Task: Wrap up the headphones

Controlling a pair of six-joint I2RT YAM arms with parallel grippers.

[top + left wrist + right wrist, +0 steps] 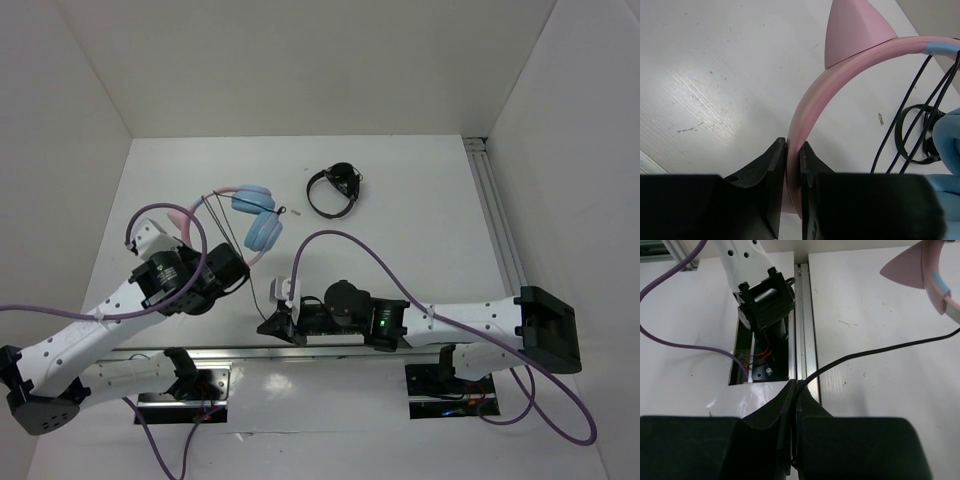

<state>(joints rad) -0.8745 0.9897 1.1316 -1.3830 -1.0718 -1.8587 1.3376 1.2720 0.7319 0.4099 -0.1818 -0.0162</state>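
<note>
The headphones [258, 215] have a pink headband [812, 100] with a pink cat ear [852, 30] and light blue earcups [263, 233], and are held up left of centre above the table. My left gripper [240, 268] is shut on the headband, whose strip is pinched between the jaws in the left wrist view [792, 150]. Several strands of thin black cable [910, 100] cross the headband arch. My right gripper [270, 324] is shut on the cable [880, 350] near the table's front edge; the cable enters the closed jaws [796, 387] and runs tight toward the headphones.
A smaller all-black pair of headphones [335, 188] lies behind and to the right. An aluminium rail [495, 220] runs along the right side and another [805, 315] along the front edge. White walls enclose the table. The left arm's base [765, 300] is beside the right gripper.
</note>
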